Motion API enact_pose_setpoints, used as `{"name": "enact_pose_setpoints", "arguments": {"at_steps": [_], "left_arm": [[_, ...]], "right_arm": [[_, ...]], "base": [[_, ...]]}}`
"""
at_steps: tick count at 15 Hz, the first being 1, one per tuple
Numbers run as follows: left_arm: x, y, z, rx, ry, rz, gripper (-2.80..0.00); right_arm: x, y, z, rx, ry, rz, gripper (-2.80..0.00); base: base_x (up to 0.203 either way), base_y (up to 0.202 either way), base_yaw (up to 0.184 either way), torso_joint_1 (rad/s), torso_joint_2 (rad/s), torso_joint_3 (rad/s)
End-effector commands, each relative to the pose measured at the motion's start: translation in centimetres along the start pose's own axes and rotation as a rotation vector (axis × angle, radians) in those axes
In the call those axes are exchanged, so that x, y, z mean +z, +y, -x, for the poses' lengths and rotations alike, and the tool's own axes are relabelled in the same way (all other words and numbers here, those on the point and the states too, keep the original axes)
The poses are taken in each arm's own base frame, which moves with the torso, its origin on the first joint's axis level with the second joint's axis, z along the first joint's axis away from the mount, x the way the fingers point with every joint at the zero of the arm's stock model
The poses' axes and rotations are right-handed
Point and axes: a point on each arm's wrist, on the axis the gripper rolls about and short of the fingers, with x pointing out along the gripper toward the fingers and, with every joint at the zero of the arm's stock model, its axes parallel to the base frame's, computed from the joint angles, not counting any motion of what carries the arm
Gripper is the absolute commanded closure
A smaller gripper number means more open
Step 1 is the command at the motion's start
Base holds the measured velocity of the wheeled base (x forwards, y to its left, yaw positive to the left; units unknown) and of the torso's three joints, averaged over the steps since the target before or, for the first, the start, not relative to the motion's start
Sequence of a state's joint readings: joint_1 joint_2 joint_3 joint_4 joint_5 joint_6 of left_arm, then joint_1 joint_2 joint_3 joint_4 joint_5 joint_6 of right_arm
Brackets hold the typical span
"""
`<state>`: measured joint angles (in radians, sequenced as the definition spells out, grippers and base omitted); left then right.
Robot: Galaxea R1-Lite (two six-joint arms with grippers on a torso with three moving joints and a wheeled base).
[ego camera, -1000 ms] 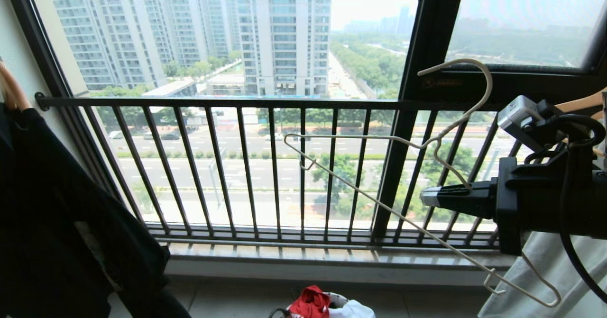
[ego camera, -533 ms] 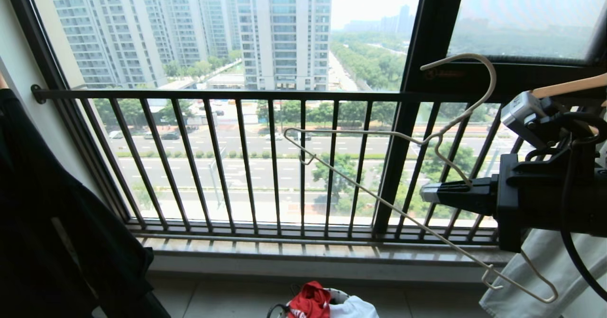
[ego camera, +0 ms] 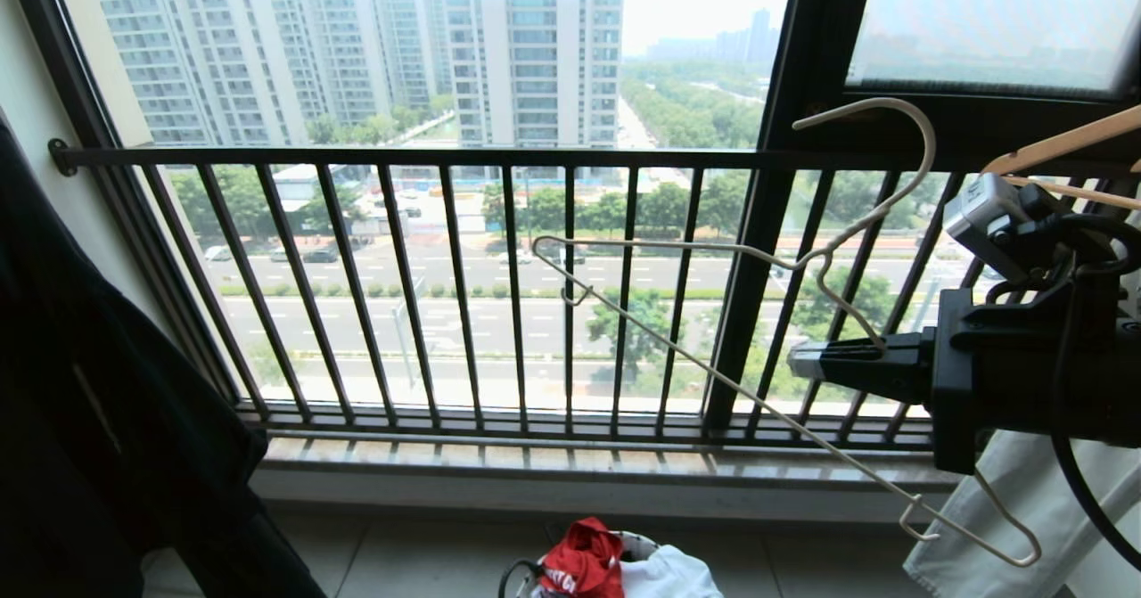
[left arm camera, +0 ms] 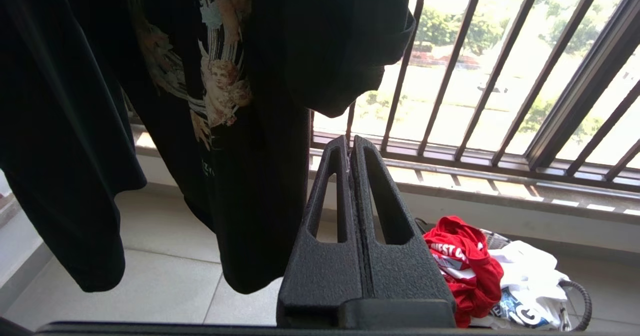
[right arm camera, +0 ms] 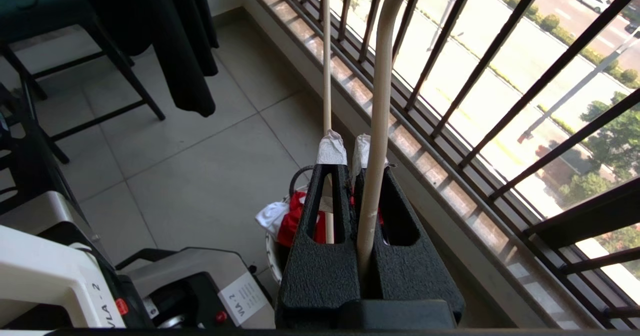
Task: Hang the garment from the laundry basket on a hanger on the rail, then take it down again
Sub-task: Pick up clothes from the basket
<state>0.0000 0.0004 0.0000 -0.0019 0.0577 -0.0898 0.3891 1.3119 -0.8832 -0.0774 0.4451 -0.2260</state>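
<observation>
- My view has sunk lower since a second ago; the basket (ego camera: 526, 576) shows more.
- Right fingers (ego camera: 802, 364) pinch the hanger (ego camera: 713, 375), slanting down to the right.
- Red shirt (ego camera: 584, 562) lies in the basket, below and left of them.
- Left fingers (left arm camera: 350, 163) pressed together, empty, nearer the shirt.

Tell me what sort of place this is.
Likely an enclosed high-rise apartment balcony used for drying laundry: a barred window railing overlooks towers and a road, a black printed T-shirt hangs, and a laundry basket sits on tile.

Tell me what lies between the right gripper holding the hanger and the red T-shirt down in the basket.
Nothing: in the head view the right gripper, shut on the hanger, hangs in open air above the red T-shirt in the basket.
</observation>
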Motion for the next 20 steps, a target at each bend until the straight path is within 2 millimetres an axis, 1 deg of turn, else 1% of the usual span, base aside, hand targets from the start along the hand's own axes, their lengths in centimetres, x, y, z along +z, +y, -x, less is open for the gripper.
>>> {"name": "enact_pose_setpoints", "arguments": {"at_steps": [1, 11, 20], "left_arm": [[0.00, 0.00, -0.01, 0.001, 0.001, 0.001, 0.00], [0.00, 0.00, -0.01, 0.001, 0.001, 0.001, 0.00], [0.00, 0.00, -0.01, 0.001, 0.001, 0.001, 0.00]], "right_arm": [[0.08, -0.01, -0.02, 0.003, -0.003, 0.002, 0.00], [0.00, 0.08, 0.12, 0.004, -0.004, 0.007, 0.00], [0.07, 0.19, 0.36, 0.006, -0.011, 0.010, 0.00]], "base": [[0.000, 0.000, 0.000, -0.188, 0.43, 0.245], [0.000, 0.000, 0.000, -0.227, 0.54, 0.308], [0.000, 0.000, 0.000, -0.179, 0.49, 0.311]]}}
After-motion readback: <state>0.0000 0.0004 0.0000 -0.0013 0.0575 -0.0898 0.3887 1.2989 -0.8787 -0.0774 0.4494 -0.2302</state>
